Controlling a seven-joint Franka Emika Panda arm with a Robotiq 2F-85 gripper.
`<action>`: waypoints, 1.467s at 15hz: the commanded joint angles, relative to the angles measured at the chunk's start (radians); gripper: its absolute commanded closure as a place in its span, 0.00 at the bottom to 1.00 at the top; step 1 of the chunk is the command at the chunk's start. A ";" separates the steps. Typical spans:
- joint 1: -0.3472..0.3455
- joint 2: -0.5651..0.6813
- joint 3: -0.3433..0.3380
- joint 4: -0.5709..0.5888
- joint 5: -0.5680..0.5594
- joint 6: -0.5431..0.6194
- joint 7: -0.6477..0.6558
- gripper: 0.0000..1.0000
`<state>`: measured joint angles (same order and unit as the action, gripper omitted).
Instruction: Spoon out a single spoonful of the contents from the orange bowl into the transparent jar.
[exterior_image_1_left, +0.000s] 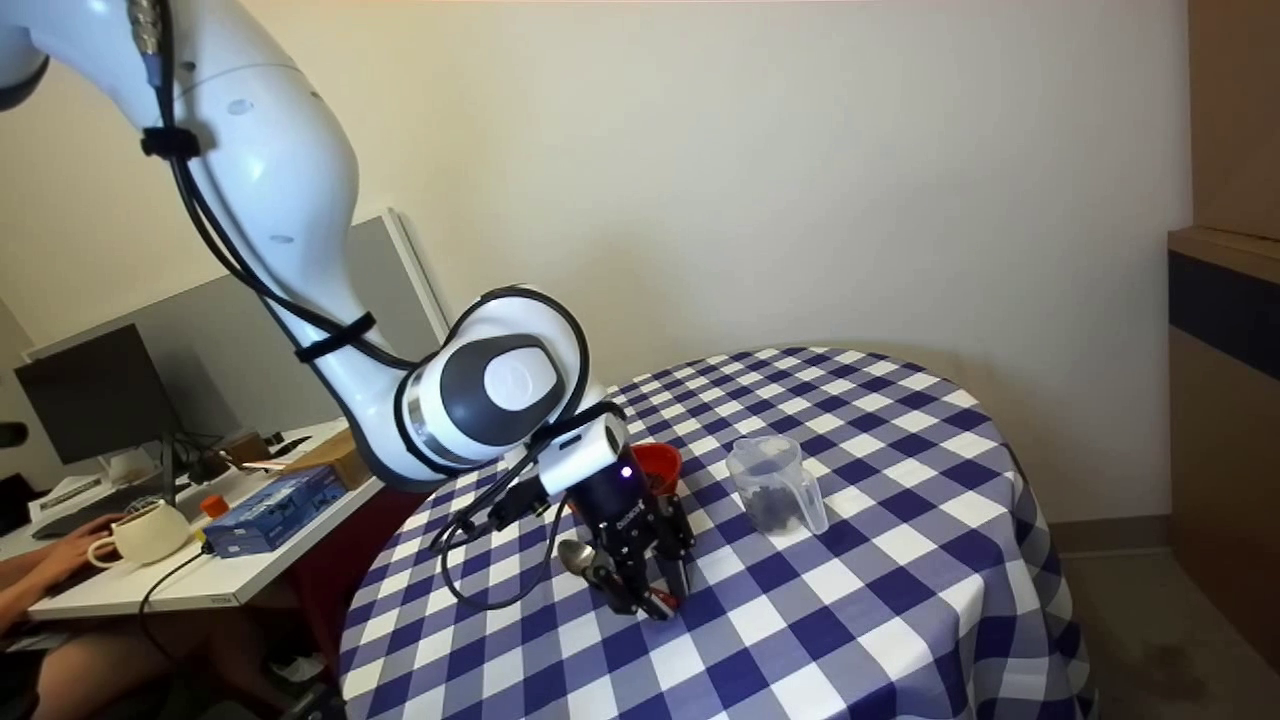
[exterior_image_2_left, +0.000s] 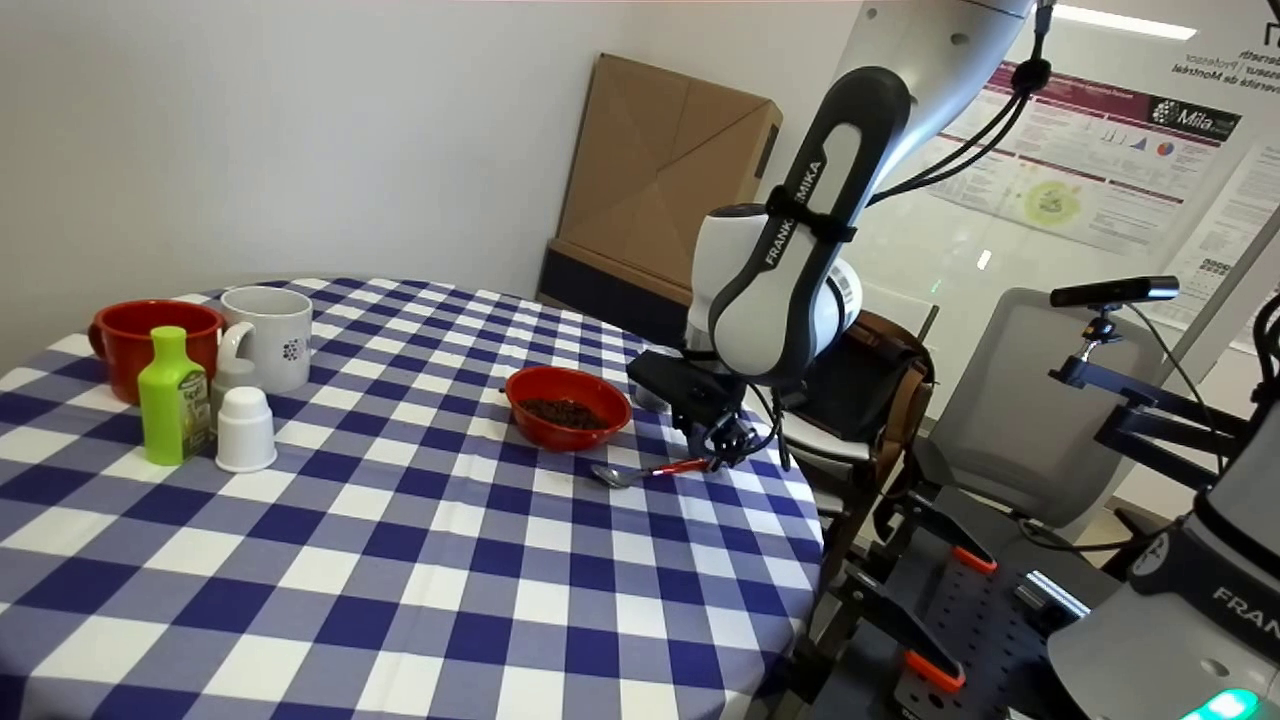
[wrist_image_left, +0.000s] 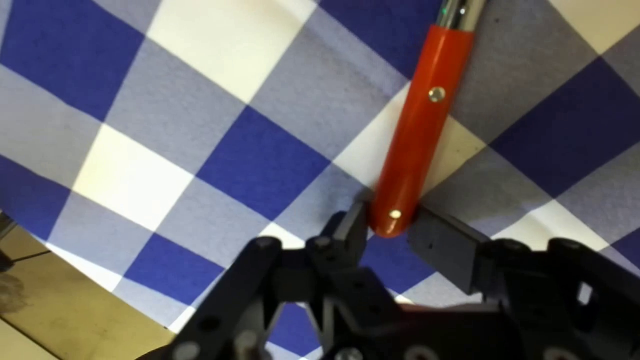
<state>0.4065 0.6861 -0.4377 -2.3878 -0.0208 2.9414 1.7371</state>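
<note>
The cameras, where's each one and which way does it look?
In an exterior view: off the robot, facing over the checkered tablecloth to a pale wall; arm and gripper show.
In an exterior view: off the robot, facing over the tablecloth to cardboard; arm and gripper show.
Wrist view: on the wrist, facing down at the spoon; gripper fingers show.
Both exterior views share the spoon and orange bowl.

Spoon head (exterior_image_2_left: 612, 477) outside wrist view
</note>
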 joint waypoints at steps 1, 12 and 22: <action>0.044 0.042 -0.021 -0.005 0.029 0.040 0.043 0.36; -0.127 -0.012 0.125 -0.045 0.228 0.145 0.047 0.00; -0.375 -0.063 0.396 -0.039 0.319 0.179 -0.030 0.34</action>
<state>0.1211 0.6444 -0.1338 -2.4188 0.2554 3.0976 1.7708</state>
